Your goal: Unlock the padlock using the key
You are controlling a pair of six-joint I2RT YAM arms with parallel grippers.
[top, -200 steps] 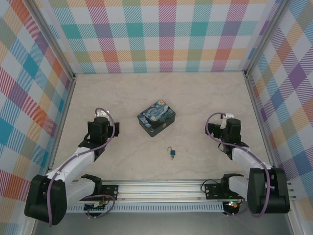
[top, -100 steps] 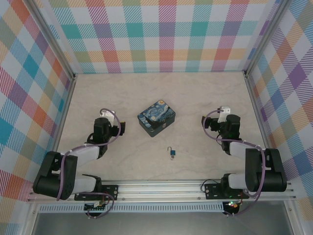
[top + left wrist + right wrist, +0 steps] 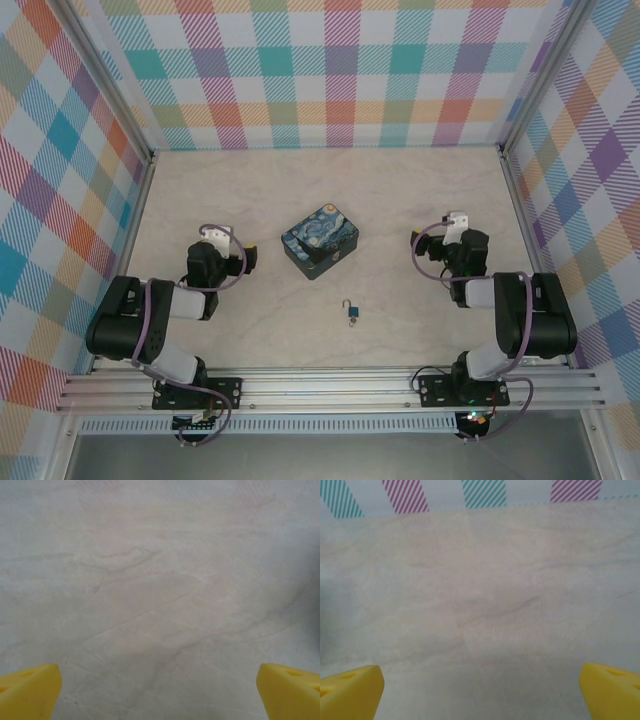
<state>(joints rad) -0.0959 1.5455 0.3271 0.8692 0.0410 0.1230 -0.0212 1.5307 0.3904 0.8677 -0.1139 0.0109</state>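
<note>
Padlock (image 3: 351, 314): blue-teal body, thin silvery shackle, lying on pale marbled surface (image 3: 430, 190) at centre front, near starry-print box (image 3: 320, 240) on its base-ward side, not touching it, well apart from both arms.
Left fingers (image 3: 27, 692): yellow tips spread wide, empty, over bare surface left of box.
Right fingers (image 3: 350, 692): likewise spread, empty, right of box, facing striped wall (image 3: 480, 492).

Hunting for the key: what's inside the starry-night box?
The starry-night box is closed, so its inside is covered. Nothing lies on top of it. The padlock lies apart from it on the table.
</note>
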